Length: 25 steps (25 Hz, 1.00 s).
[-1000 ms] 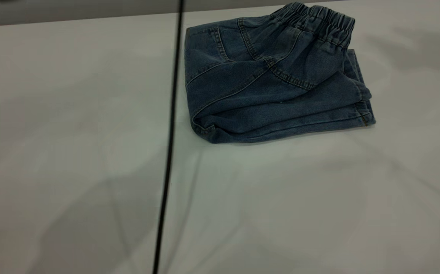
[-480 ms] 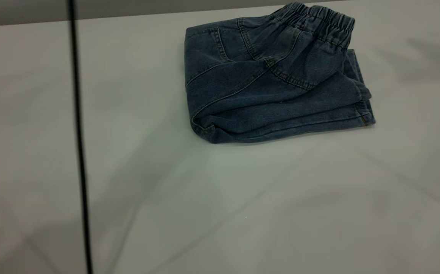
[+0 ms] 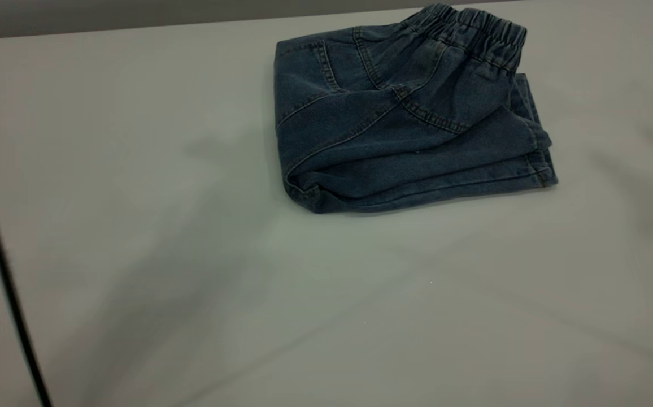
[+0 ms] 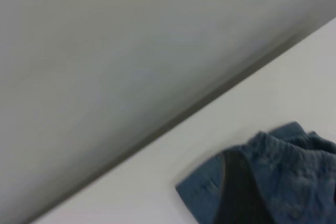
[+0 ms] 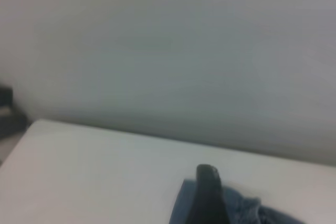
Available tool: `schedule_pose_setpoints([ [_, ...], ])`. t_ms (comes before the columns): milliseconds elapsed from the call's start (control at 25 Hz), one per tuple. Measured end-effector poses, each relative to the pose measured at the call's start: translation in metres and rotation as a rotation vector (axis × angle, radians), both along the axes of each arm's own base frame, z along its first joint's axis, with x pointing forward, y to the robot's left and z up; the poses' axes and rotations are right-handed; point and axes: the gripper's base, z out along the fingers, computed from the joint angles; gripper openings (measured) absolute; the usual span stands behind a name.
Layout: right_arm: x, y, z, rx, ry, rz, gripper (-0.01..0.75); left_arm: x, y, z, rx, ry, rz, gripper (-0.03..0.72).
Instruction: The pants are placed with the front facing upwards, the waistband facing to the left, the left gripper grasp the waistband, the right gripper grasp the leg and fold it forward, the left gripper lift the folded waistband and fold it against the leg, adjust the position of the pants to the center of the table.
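Your pants point(image 3: 405, 118) lie folded toward the back, just right of centre; probably only centring remains, though gripper states can't be told

Both grippers' fingers cut off — pants point(image 4: 283, 177) blurred, partly hidden.

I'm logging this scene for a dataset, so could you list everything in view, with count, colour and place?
pants: one, blue denim, folded into a compact stack, at the far right-of-centre part of the table.
waistband: one, blue gathered elastic, on the fold's far right top edge.
table: one, white, under everything.
cable: one, thin black, hanging at the exterior view's left edge.
left gripper: one dark finger showing, in front of the pants.
right gripper: one black finger showing, in front of the pants.
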Motion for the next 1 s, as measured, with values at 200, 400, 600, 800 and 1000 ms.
schedule_pose_setpoints([
  [200,-0.062,0.009,-0.014,-0.047,-0.019,0.027,0.479,-0.042,0.029,0.004,-0.018,0.045,0.012,0.392],
  [400,-0.115,0.017,-0.043,-0.039,-0.002,0.041,0.479,-0.089,0.056,-0.006,-0.039,0.113,-0.026,0.392],
  [600,-0.161,0.023,-0.068,-0.04,-0.019,0.036,0.479,-0.137,0.084,-0.029,-0.057,0.184,-0.058,0.392],
  [800,-0.202,0.029,-0.085,-0.043,-0.072,0.027,0.479,-0.179,0.115,-0.057,-0.034,0.196,-0.065,0.392],
  [1000,-0.238,0.03,-0.111,-0.094,-0.123,-0.01,0.479,-0.221,0.146,-0.083,-0.051,0.173,-0.067,0.392],
])
